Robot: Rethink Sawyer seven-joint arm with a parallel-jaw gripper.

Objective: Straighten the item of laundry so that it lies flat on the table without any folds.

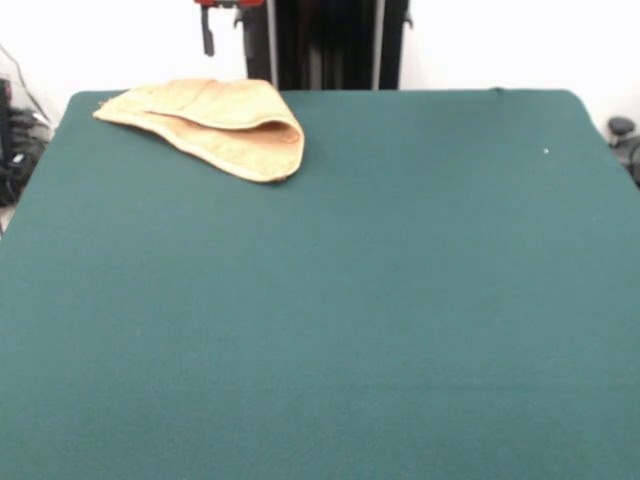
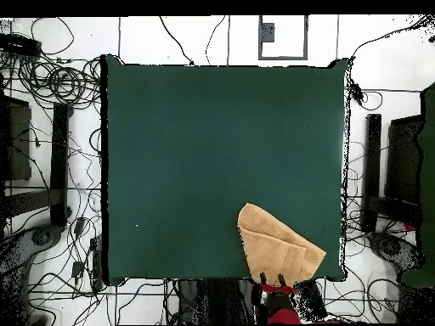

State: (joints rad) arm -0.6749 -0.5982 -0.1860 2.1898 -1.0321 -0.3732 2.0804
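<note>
The orange-tan towel lies folded over on itself at the far left of the green table, close to the robot's edge. Its upper layer bulges over the lower one, with an open fold mouth facing the front camera. In the overhead view the towel sits near the bottom right of the table, with one corner at the table's edge. My gripper hangs just behind the towel at the table's far edge, above it and not touching it. In the overhead view the gripper shows two fingers apart, open and empty.
The robot's black pedestal stands behind the table's far edge. Cables and equipment lie on the floor around the table. A small white speck sits on the felt at the right.
</note>
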